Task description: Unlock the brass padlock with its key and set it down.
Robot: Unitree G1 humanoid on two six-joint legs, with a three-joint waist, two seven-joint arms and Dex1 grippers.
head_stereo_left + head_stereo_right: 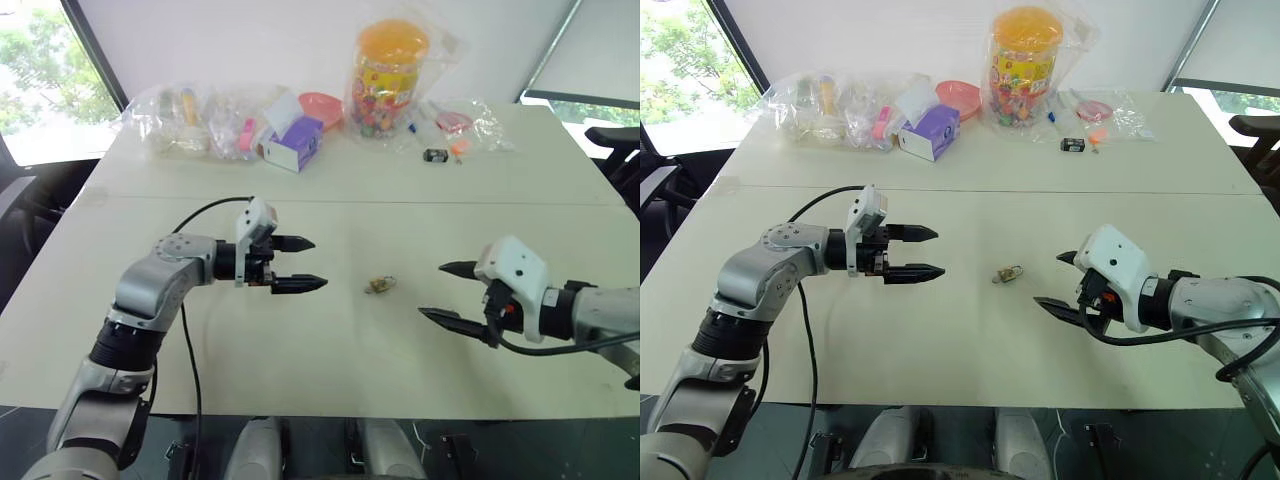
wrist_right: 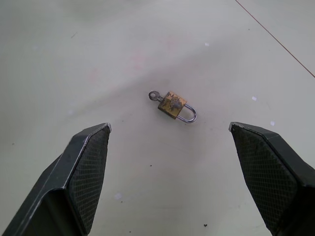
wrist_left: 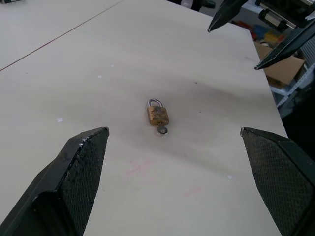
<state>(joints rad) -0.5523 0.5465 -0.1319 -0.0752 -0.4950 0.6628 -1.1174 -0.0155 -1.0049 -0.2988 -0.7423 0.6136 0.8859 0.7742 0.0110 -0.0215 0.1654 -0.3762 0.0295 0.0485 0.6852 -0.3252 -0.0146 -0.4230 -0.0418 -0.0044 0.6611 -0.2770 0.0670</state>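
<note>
The brass padlock [image 1: 379,285] lies flat on the white table [image 1: 330,350], between my two hands. Its silvery shackle [image 2: 188,115] looks seated in the body, and a small key [image 3: 163,129] sticks out of the bottom. My left gripper [image 1: 298,263] hovers to the padlock's left, pointing toward it, fingers wide open and empty. My right gripper [image 1: 447,292] hovers to its right, also pointing at it, open and empty. Neither touches the padlock. The right gripper's fingers [image 3: 231,11] also show across the table in the left wrist view.
Along the table's far edge stand clear bags of small items [image 1: 190,120], a purple-and-white box [image 1: 295,142], a pink bowl [image 1: 320,105], a bagged jar of colourful sweets [image 1: 388,75] and a small black object [image 1: 435,154] with orange bits. A seam [image 1: 400,203] crosses the table.
</note>
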